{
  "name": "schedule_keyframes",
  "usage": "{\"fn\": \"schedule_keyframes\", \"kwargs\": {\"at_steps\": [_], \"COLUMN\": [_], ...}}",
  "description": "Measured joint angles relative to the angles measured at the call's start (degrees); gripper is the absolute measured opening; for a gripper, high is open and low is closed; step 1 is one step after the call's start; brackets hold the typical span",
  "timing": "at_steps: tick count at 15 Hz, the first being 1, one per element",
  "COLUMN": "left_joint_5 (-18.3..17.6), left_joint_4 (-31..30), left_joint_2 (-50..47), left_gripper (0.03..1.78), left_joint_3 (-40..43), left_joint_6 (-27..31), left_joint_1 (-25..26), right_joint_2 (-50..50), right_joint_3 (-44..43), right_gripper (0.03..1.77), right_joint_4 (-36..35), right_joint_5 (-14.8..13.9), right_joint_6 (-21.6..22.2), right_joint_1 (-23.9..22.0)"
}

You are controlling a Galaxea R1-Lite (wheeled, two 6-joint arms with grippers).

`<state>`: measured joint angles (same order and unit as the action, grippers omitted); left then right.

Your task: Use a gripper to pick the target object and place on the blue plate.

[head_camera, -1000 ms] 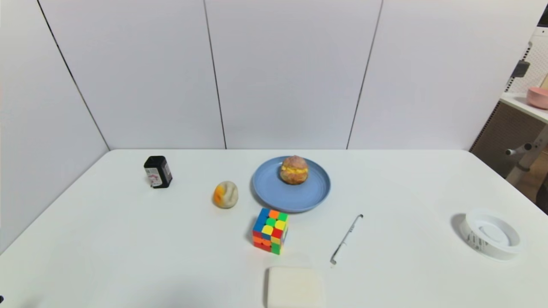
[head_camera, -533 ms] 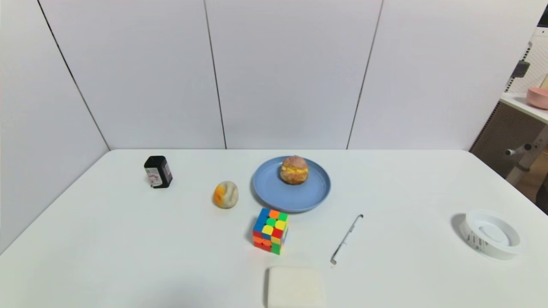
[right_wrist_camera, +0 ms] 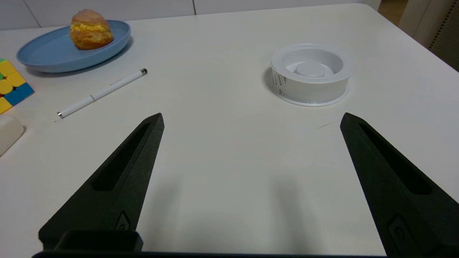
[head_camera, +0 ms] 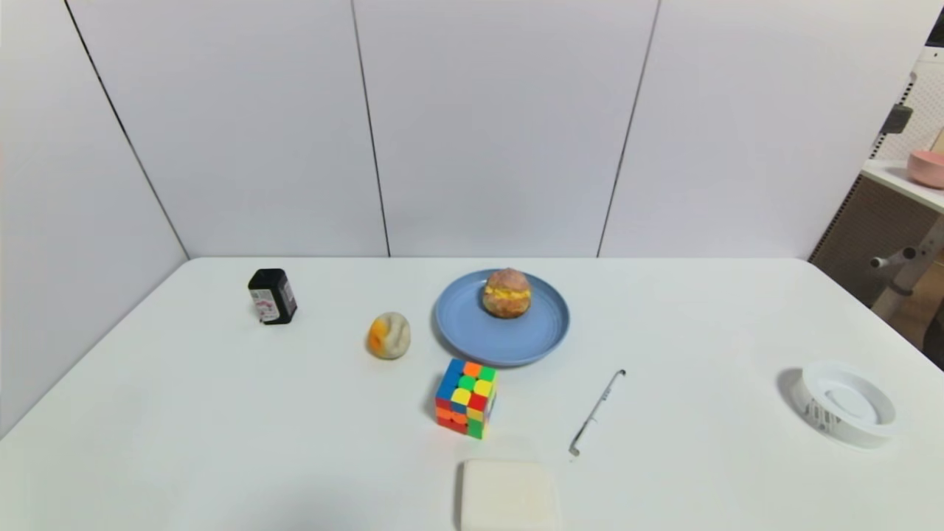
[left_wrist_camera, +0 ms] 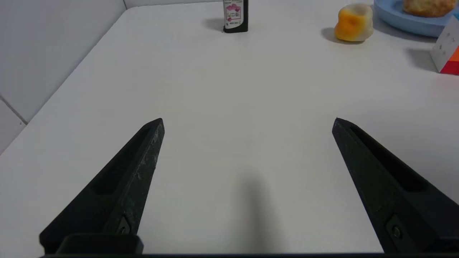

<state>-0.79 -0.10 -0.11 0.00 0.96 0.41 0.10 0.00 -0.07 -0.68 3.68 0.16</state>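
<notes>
The brown cream puff [head_camera: 507, 293] with its yellow filling band rests on the far part of the round blue plate [head_camera: 479, 332] in the middle of the table. The right wrist view shows the puff [right_wrist_camera: 90, 29] on the plate [right_wrist_camera: 46, 57] too. Only the plate's edge [left_wrist_camera: 401, 19] and a bit of the puff [left_wrist_camera: 426, 6] show in the left wrist view. My left gripper [left_wrist_camera: 248, 122] is open over bare table near the front left, holding nothing. My right gripper [right_wrist_camera: 251, 118] is open over bare table at the front right, also holding nothing. Neither arm shows in the head view.
A black bottle [head_camera: 272, 296] stands back left. A cream-and-orange lump [head_camera: 388, 335] lies left of the plate, a colour cube [head_camera: 466, 397] in front of it, a white soap block [head_camera: 507, 493] nearer still. A pen [head_camera: 596, 411] and a white ring dish [head_camera: 846, 403] lie to the right.
A dark speck at the lower left edge of the head view one second ago is gone now. The puff, plate and other objects have not moved.
</notes>
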Motion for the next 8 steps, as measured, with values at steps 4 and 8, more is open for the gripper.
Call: {"fn": "schedule_keyframes", "kwargs": {"at_steps": [4, 8], "left_joint_5": [0.7, 0.7], "left_joint_4": [-0.1, -0.1], "left_joint_2": [0.0, 0.0], "left_gripper": [1.69, 1.69], "left_joint_3": [0.0, 0.0], "left_joint_6": [-1.2, -1.2], "left_joint_1": [0.0, 0.0], "right_joint_2": [0.0, 0.0], "right_joint_3": [0.0, 0.0], "right_gripper": [1.70, 1.70], "right_joint_4": [0.0, 0.0], "right_joint_5": [0.0, 0.0], "right_joint_6": [0.0, 0.0], "right_joint_1": [0.0, 0.0]}}
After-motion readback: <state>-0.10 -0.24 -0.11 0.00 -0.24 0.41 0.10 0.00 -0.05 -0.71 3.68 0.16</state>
